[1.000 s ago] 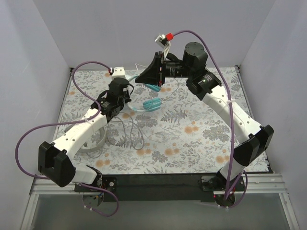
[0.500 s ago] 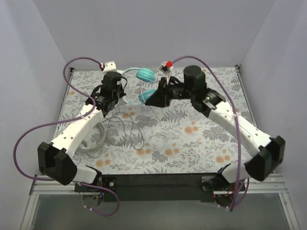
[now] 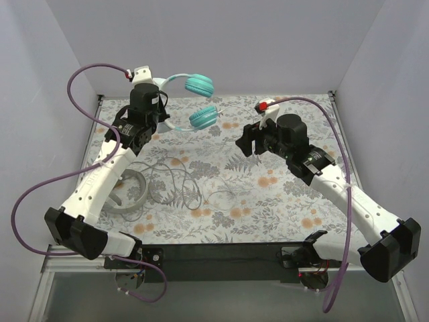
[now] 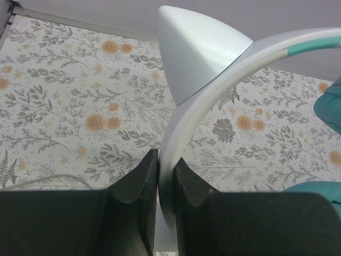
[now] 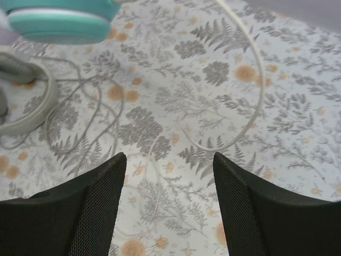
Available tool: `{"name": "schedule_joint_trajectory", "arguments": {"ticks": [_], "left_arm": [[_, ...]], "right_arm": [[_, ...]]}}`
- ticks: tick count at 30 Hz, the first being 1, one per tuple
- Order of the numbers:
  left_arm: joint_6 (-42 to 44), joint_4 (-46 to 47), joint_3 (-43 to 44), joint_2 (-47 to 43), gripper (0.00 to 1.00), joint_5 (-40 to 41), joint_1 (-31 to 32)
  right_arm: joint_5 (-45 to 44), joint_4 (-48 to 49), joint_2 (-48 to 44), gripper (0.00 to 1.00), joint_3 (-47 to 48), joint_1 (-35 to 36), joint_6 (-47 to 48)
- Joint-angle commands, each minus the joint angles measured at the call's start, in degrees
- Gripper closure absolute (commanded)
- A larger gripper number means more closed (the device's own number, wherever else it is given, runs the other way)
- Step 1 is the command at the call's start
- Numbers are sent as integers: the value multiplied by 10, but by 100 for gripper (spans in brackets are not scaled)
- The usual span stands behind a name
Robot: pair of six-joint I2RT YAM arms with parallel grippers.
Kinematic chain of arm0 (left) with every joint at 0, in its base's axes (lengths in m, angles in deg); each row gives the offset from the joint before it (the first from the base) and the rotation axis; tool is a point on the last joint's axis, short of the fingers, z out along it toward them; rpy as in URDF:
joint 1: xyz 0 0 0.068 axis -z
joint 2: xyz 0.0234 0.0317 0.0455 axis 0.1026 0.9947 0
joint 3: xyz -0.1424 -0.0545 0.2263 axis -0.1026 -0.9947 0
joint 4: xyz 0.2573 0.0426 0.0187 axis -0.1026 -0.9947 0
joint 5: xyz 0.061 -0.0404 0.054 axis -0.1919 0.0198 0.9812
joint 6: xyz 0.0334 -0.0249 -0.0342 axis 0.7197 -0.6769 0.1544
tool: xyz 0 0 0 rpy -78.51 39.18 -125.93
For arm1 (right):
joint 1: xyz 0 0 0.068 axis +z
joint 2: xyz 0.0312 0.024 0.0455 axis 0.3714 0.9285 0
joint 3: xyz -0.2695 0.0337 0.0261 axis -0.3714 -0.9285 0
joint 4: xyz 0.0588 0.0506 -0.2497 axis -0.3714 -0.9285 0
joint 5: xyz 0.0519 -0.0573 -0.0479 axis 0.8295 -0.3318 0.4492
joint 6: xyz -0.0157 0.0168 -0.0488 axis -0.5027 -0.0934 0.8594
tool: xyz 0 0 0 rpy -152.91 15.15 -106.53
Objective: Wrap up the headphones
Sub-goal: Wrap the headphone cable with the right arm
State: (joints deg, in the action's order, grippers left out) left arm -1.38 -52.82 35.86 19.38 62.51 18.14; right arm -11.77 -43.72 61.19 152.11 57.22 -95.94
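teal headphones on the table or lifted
Lifted: left claw is shut on the teal headphones' headband, ear cups above the table.

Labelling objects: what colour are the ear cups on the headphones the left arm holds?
Teal ear cups, clearest in the top external view.

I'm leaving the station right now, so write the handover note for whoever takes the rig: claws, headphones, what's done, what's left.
Left claw: shut on the pale headband of the teal headphones, holding them lifted over the far left of the table.
Right claw: open, empty, over the table's middle.
Grey headphones: lying on the table, near left, with their thin grey cable sprawled loose beside them.
Done: teal pair picked up; no cord wrapped.
Left: wrap both cords. A pale cord lies in a loose loop below the right claw.
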Motion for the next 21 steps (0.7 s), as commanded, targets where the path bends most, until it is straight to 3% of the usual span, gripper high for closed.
{"name": "schedule_joint_trajectory", "arguments": {"ticks": [1,5,11,18,21], "left_arm": [[-8,-8,38,-33,100,-10,1],[-12,-17,47,-38,100,-15,1],[-16,-28,57,-43,100,-26,1],[-11,-37,62,-43,100,-26,1],[-13,-40,68,-46,100,-37,1]], "right_arm": [[-49,90,-13,28,13,-38,39],[45,159,5,33,1,-104,5],[117,213,53,39,15,-120,-15],[107,221,26,39,-15,-120,-12],[102,222,26,44,-29,-121,-9]]}}
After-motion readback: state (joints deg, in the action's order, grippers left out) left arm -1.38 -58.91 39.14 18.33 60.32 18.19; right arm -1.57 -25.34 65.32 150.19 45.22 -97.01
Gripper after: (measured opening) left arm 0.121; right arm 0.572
